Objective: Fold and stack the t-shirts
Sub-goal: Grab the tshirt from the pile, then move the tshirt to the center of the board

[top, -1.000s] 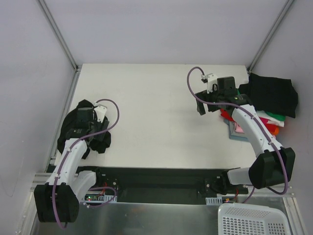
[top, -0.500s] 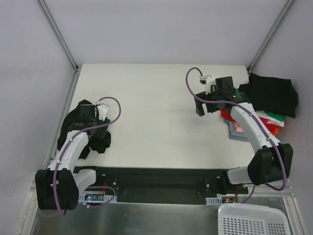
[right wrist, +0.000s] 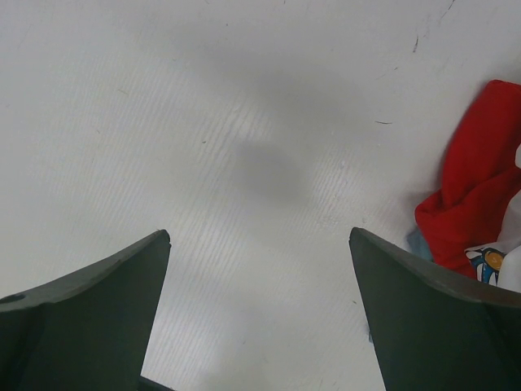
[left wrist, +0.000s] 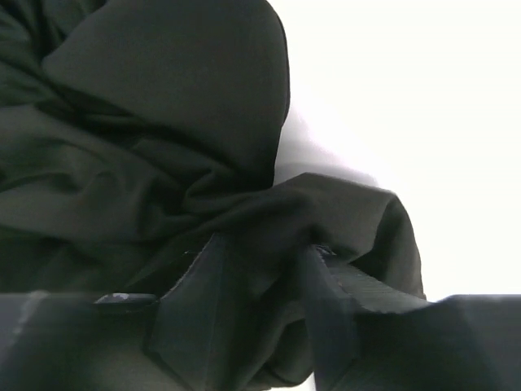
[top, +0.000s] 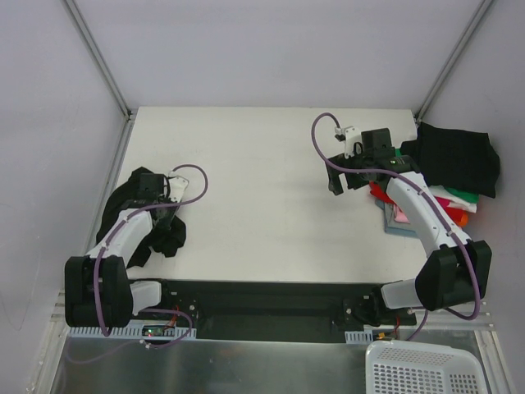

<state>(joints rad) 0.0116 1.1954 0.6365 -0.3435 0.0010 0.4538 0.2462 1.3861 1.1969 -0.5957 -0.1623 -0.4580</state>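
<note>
A crumpled black t-shirt [top: 123, 220] lies at the table's left edge. My left gripper [top: 162, 215] is pushed down into it. In the left wrist view both fingers [left wrist: 195, 301] are sunk in the black cloth [left wrist: 163, 122], mostly closed around a raised fold [left wrist: 264, 261]; whether they pinch it does not show. At the right edge, a folded black t-shirt [top: 455, 156] tops a stack of t-shirts with green, red, pink and orange edges [top: 447, 201]. My right gripper [top: 349, 176] hangs open over bare table to the left of that stack, the red t-shirt [right wrist: 476, 187] beside its right finger.
The white table [top: 262, 164] is closed in by grey walls and slanted metal posts at the back corners. A white perforated basket [top: 422, 367] sits below the table's near edge on the right. The black base rail runs along the near edge.
My left gripper has shifted slightly right and down into the black t-shirt, and its jaws have narrowed around a fold. The right arm has barely moved.
</note>
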